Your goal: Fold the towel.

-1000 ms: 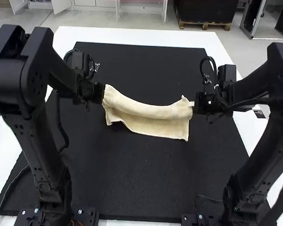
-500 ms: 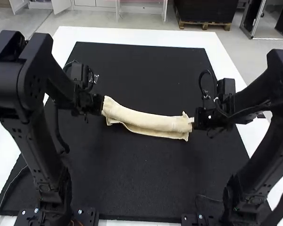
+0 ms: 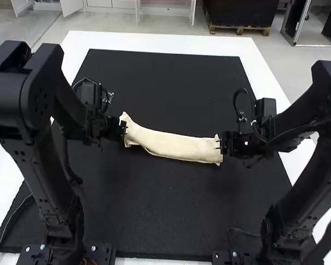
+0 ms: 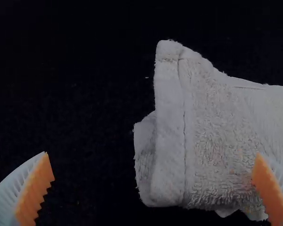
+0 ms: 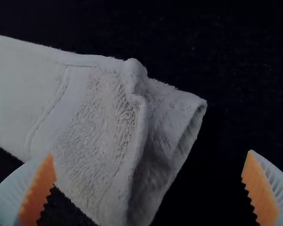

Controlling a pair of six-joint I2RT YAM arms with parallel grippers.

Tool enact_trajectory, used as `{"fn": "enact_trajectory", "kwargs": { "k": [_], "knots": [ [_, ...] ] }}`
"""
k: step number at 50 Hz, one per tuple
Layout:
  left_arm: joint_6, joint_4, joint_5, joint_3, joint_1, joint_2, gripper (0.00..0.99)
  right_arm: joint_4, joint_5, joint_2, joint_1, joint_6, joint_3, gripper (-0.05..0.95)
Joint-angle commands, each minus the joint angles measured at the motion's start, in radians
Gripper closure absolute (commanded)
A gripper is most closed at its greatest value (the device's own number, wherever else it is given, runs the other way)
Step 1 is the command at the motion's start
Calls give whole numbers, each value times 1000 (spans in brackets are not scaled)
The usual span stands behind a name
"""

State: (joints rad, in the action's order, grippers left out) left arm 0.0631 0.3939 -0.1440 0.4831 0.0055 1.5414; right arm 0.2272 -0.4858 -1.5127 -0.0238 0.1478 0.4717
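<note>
The towel (image 3: 171, 146) runs off the edge in both wrist views, and its inner layers are hidden. In the high view the left arm (image 3: 38, 99) and right arm (image 3: 300, 113) are cut off at the sides, and the black mat (image 3: 165, 221) hides the middle of the counter (image 3: 154, 40).

Counted on one table (image 3: 154, 38): one mat (image 3: 154, 221) and, between the mat's left and right edges, one towel (image 3: 174, 146). Along the near edge, two arms, left arm (image 3: 47, 182) and right arm (image 3: 306, 187), with two grippers, left gripper (image 3: 124, 128) and right gripper (image 3: 218, 144), one at each end of the towel. Per gripper, two white ribbed fingers and two orange pads, so four of each in all, plus at least two cables, exact number unclear.
</note>
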Motion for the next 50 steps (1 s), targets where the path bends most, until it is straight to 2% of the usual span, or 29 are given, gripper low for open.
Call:
{"fn": "enact_trajectory", "kwargs": {
  "k": [1, 9, 18, 23, 33, 50],
  "knots": [
    [-6, 8, 11, 3, 28, -30, 15, 4, 0, 40, -16, -4, 2, -13],
    [-26, 39, 3, 22, 94, -56, 16, 4, 1, 45, -8, -7, 1, -13],
    [-39, 17, -12, 63, 145, -106, 21, 8, 3, 42, 2, -8, 2, -11],
    [-40, -15, -29, 91, 148, -132, 23, 14, 4, 37, 10, -8, 2, -11],
    [-92, -81, -28, 143, 149, -148, 23, 60, 29, -4, 39, -10, 5, -10],
    [-109, -138, -23, 164, 145, -210, 23, 118, 47, -75, 87, -34, 18, -8]
  ]
}}
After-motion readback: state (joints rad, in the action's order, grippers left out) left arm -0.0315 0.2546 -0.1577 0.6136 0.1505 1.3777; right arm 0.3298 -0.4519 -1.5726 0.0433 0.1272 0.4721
